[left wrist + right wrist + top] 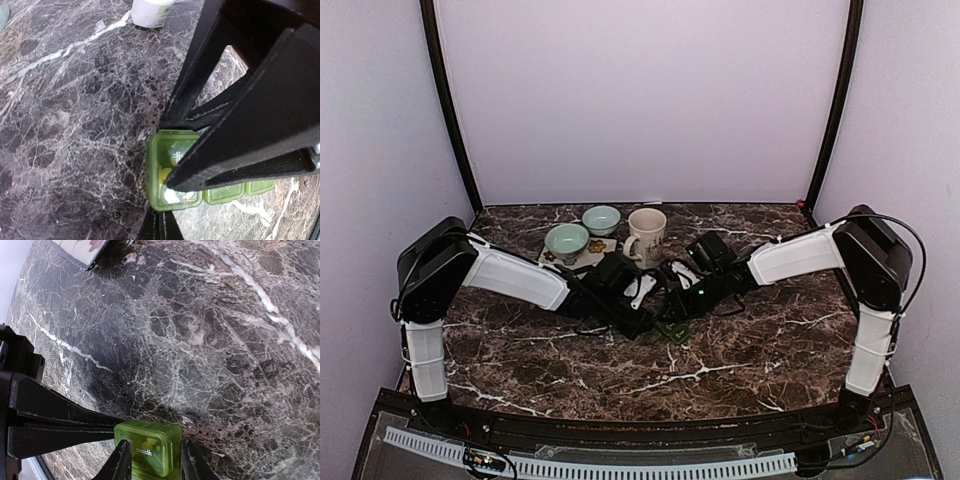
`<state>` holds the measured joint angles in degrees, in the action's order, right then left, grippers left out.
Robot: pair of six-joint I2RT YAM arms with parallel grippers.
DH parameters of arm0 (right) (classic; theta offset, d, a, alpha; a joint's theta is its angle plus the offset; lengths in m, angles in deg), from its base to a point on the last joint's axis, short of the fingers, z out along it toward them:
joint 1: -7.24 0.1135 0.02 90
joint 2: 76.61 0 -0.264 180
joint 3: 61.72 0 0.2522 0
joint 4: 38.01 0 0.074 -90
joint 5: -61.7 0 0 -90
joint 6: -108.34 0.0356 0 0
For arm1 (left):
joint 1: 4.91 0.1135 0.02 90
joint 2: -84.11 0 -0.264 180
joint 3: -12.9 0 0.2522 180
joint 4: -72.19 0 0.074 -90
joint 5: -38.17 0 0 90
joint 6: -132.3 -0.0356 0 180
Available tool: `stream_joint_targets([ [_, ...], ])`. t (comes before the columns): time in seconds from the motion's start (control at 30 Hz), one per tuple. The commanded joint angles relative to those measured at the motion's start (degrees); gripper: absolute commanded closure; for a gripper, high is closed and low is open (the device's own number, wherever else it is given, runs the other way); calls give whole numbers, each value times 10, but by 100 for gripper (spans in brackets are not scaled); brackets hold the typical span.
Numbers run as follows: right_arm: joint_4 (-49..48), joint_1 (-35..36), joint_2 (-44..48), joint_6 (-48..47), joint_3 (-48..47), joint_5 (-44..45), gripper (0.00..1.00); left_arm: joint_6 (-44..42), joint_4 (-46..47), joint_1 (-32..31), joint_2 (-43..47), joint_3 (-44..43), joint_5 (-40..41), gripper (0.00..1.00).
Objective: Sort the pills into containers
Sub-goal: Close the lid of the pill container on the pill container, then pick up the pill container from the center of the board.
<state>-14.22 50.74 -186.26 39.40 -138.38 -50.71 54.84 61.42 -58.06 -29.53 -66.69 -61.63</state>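
Where the two arms meet over the middle of the marble table (770, 350), the top view shows the left gripper (642, 320) and the right gripper (680, 312) crowded over a green pill box (672, 329). Their jaws cannot be read from here. Behind them stand a pale green bowl (567, 240), a second bowl (601, 218) and a cream mug (646, 235).

In the left wrist view the pill box lies flat on the marble. Its end compartment is uncovered, with white and yellow pills (172, 196) inside, and the right arm's black fingers (240, 125) cross above it. A white bottle (150, 11) stands at the top edge.

In the right wrist view the right gripper's fingers are closing on either side of the pill box. The left gripper's fingers are pressed together into a wedge whose tip touches the box's left edge.
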Motion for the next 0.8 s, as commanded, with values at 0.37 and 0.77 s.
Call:
stream_joint_targets([
  [0.37, 111, 40, -50, -12, 60, 44, 73, 24, 12, -2, -32, -70, 2, 100],
  [0.77, 139, 71, -62, -4, 55, 82, 73, 31, 4, -2, -36, -78, 2, 100],
])
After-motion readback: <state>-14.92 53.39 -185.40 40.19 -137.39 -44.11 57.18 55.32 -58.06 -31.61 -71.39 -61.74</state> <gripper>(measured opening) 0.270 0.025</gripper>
